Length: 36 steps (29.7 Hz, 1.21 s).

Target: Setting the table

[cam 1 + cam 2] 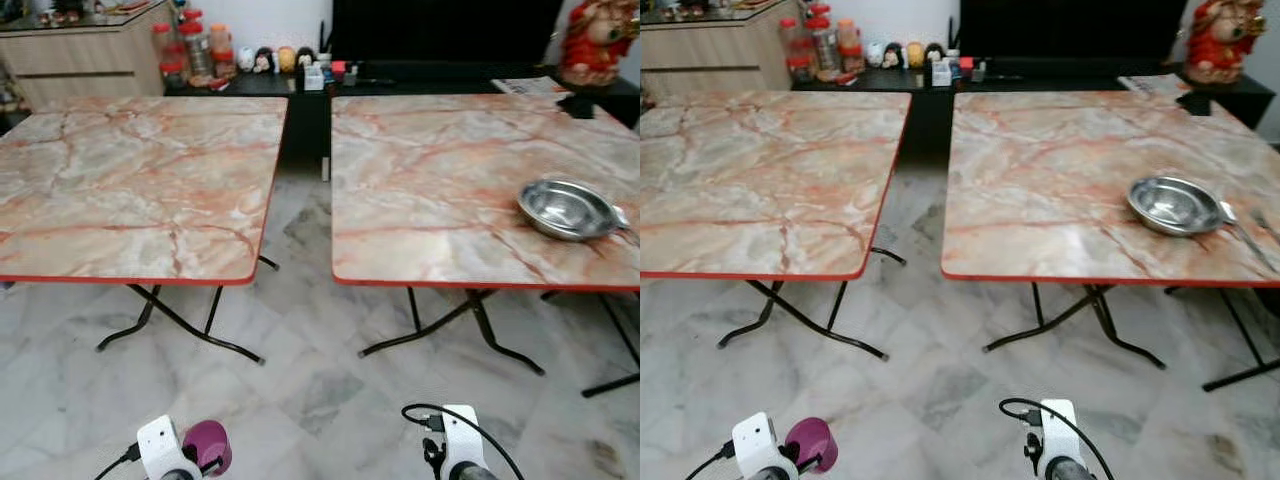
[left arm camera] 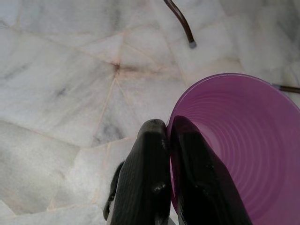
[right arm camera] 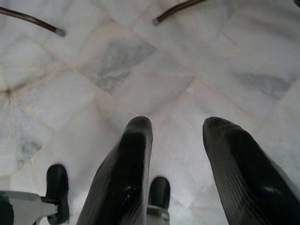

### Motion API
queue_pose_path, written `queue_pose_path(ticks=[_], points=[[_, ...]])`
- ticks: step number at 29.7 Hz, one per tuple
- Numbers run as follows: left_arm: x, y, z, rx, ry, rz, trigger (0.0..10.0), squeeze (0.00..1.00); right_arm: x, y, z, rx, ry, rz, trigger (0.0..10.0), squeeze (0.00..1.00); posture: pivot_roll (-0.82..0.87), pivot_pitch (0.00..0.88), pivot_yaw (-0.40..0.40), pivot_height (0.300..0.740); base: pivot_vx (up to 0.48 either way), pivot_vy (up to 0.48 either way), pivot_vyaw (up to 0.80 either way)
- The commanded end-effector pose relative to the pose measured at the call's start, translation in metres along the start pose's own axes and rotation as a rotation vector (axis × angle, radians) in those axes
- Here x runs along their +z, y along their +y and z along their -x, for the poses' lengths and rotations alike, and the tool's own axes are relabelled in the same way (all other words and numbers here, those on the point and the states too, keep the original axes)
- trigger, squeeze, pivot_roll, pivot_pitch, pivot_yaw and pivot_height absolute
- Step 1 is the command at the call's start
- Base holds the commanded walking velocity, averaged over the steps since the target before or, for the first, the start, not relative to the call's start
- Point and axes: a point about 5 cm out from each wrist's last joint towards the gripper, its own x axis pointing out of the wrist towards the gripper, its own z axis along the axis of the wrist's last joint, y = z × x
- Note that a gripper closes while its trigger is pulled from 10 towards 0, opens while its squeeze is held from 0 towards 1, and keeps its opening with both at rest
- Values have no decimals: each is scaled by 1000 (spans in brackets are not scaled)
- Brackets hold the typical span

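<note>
Purple cup (image 2: 243,145), smooth plastic with fine concentric ridges ringing the inside, is pinched by its thin rim in the left gripper (image 2: 168,136), one long black finger inside the wall and one outside, pressed together on it. In the head views that cup sits low at about 7 o'clock, held out over the floor (image 1: 300,340) and well short of either table. The floor is glossy pale marble in big irregular slabs with grey veining and faint brownish seams. The right gripper (image 3: 176,129) hangs at about 5 o'clock, its two ribbed, rounded black fingers spread apart with nothing between them, just marble below. Up ahead are two square folding tables side by side with a gap between them: the left table (image 1: 140,190) at 10 o'clock and the right table (image 1: 450,190) at 2 o'clock, both with a shiny pink-and-grey faux-marble top, a thin red edge and rounded corners, on crossed black tube legs. On the right table, near its front right corner at 3 o'clock, sits a shallow round steel bowl (image 1: 563,208), mirror-shiny, with what looks like a metal spoon (image 1: 1240,228) just beside it on the right. Along the back wall at 12 o'clock there's a low dark cabinet (image 1: 300,95) with red-lidded jars (image 1: 195,45) and small figurines on top.
</note>
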Motion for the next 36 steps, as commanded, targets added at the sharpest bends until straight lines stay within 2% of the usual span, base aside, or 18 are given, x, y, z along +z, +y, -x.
queue_pose_path(ticks=[1,13,21,28,36], points=[[1,-3,-1,-7,9,-22,10000,0,0,-2,0,-1,-4,-8,10000,0,-17,0,7,732,379,0,0],[0,-4,-1,-6,13,-36,10000,0,-1,0,0,0,0,-12,10000,0,-10,0,12,732,364,0,0],[0,-3,-1,4,13,-40,10000,0,-1,0,0,6,1,-13,10000,0,-4,0,7,732,0,0,0],[-1,-3,-1,5,15,-45,10000,0,2,0,0,7,-6,-11,10000,0,-12,0,2,732,0,-308,0],[-1,-4,0,4,15,-47,10000,0,2,-2,0,0,-5,-13,10000,0,-17,0,3,732,245,-378,0]])
